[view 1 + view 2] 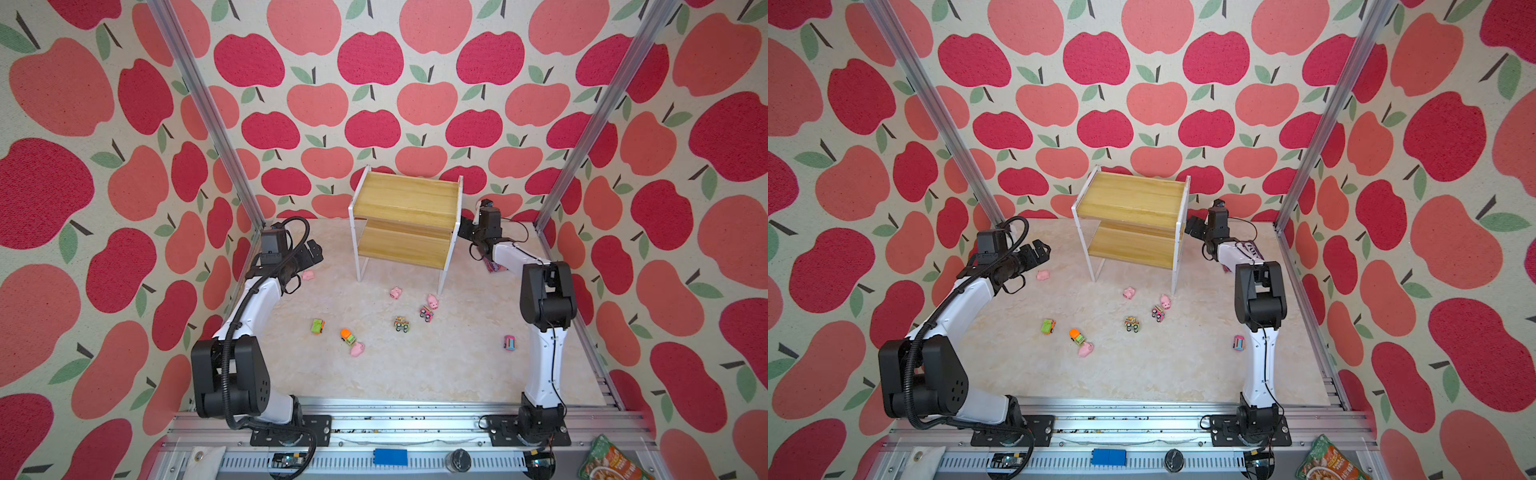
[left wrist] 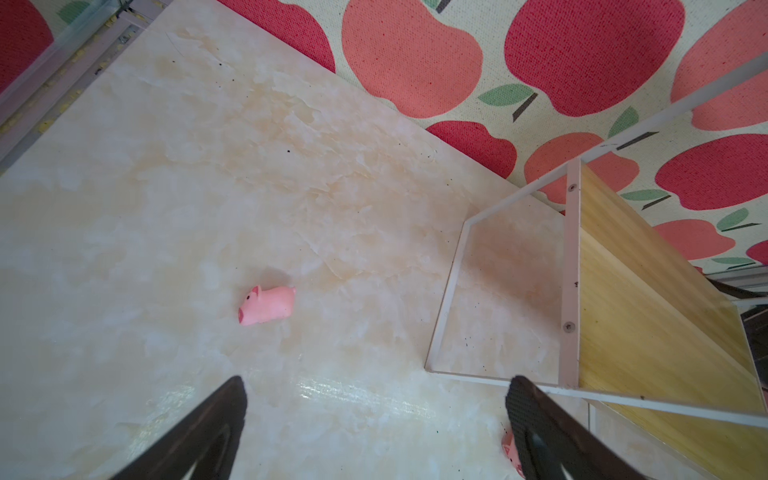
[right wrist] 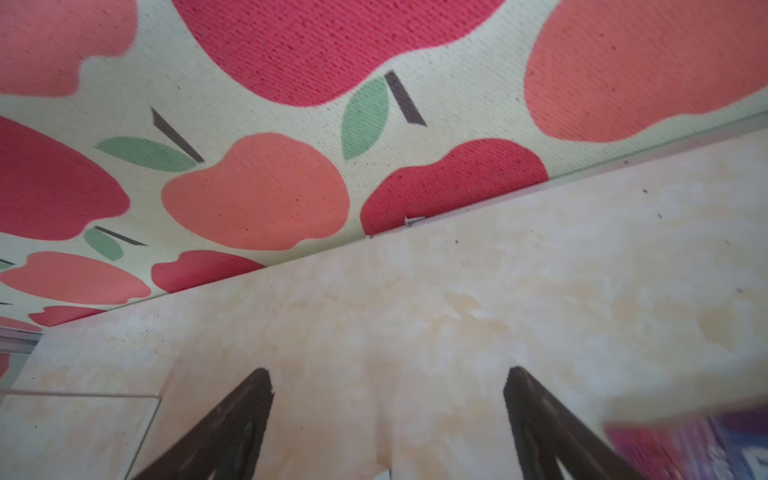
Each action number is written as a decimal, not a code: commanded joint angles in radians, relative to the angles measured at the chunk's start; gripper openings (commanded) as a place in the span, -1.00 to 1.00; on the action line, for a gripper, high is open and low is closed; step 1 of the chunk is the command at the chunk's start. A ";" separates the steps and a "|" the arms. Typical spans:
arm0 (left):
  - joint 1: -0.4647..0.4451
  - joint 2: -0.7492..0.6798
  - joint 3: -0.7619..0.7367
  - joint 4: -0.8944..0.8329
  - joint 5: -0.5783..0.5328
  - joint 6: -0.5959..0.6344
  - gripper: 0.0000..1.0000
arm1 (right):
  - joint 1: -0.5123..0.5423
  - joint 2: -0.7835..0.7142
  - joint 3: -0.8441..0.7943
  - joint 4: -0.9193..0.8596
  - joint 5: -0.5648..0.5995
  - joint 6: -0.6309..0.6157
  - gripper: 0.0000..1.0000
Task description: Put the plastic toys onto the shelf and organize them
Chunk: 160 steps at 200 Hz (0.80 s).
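Note:
The two-tier wooden shelf stands at the back with both boards bare. Several pink pigs, such as one pig on the left, lie on the table. Several small cars lie in front of the shelf, among them a green car, an orange car and a pink car. My left gripper hangs open and holds nothing, just above the left pig. My right gripper is open and holds nothing, close beside the shelf's right side.
A purple candy bag lies under the right forearm near the right wall. The shelf's white frame leg stands close to the left gripper. Apple-patterned walls and metal posts enclose the table on three sides.

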 commanded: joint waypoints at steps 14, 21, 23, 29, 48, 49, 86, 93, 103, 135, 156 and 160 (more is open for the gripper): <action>-0.006 -0.033 -0.035 -0.016 0.056 -0.020 0.99 | 0.014 0.165 0.307 0.087 -0.135 0.066 0.85; -0.009 -0.040 -0.044 -0.018 0.056 -0.023 1.00 | 0.012 0.200 0.367 0.087 -0.143 0.073 0.85; -0.010 -0.043 -0.048 -0.020 0.054 -0.023 1.00 | 0.013 0.209 0.387 0.086 -0.142 0.075 0.85; -0.010 -0.050 -0.061 -0.019 0.053 -0.027 1.00 | 0.011 0.224 0.419 0.083 -0.138 0.073 0.85; -0.008 -0.075 -0.100 -0.001 0.073 -0.019 0.98 | -0.012 0.190 0.410 0.073 -0.131 0.046 0.86; -0.008 -0.075 -0.102 -0.002 0.073 -0.018 0.98 | -0.013 0.185 0.407 0.073 -0.130 0.044 0.85; 0.007 -0.105 -0.159 0.031 0.133 -0.022 1.00 | -0.082 -0.087 0.030 0.144 -0.131 -0.008 0.87; 0.006 -0.111 -0.170 0.049 0.152 -0.027 1.00 | -0.093 -0.144 -0.058 0.166 -0.129 -0.014 0.87; 0.001 -0.117 -0.180 0.074 0.185 -0.032 1.00 | -0.102 -0.220 -0.179 0.189 -0.124 -0.027 0.87; -0.027 -0.117 -0.181 0.119 0.269 -0.048 1.00 | -0.107 -0.465 -0.530 0.257 -0.123 -0.063 0.87; -0.029 -0.115 -0.183 0.145 0.305 -0.079 1.00 | -0.087 -0.601 -0.723 0.291 -0.123 -0.081 0.86; -0.028 -0.113 -0.183 0.148 0.310 -0.084 1.00 | -0.081 -0.622 -0.753 0.289 -0.114 -0.090 0.86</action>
